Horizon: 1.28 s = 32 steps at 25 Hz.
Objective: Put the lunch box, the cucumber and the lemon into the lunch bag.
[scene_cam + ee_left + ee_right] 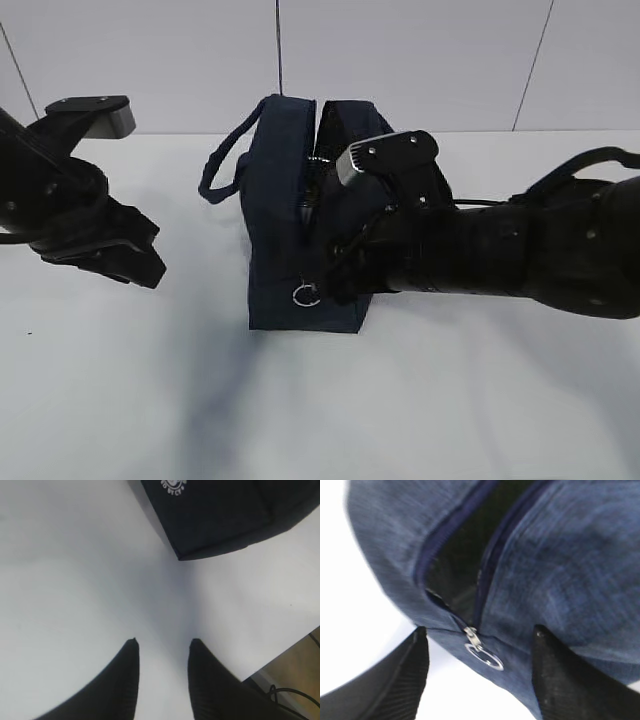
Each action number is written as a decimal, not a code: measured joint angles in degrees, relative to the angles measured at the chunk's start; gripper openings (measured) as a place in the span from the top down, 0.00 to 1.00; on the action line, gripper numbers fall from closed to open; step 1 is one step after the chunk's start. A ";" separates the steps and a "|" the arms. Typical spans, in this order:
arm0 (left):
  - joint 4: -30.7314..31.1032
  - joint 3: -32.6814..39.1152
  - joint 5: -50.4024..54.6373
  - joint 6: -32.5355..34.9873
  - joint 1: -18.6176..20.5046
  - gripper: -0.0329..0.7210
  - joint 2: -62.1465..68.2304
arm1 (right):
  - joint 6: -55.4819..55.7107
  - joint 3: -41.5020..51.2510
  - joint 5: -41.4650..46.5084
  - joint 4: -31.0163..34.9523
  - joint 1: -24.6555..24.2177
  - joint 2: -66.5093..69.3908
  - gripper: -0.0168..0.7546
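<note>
The dark navy lunch bag (290, 215) stands on the white table, its top zipper parted into a dark slit. Its metal ring pull (306, 295) hangs at the near end. My right gripper (335, 275) is open at the bag's near right side. In the right wrist view the ring pull (485, 656) lies between the open fingers (402, 680) and the bag (560, 575) fills the frame. My left gripper (125, 255) is open and empty left of the bag, over bare table; a bag corner with the white logo (172, 485) shows ahead. Lunch box, cucumber and lemon are out of view.
A padded loop handle (222, 165) hangs off the bag's far left side. The table's edge (280, 655) shows at the lower right of the left wrist view, with a cable (292, 695) below it. A pale wall stands behind the table.
</note>
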 joint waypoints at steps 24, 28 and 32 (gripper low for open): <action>0.00 0.00 0.11 0.23 0.00 0.64 0.00 | -17.57 9.97 -13.82 2.56 0.00 3.46 0.35; 0.00 0.00 0.11 0.23 0.00 0.64 0.00 | -24.31 9.97 -15.97 9.26 0.00 4.63 0.35; 0.00 0.00 0.25 0.23 0.00 0.64 0.00 | -28.04 9.97 -18.14 15.03 0.00 6.80 0.35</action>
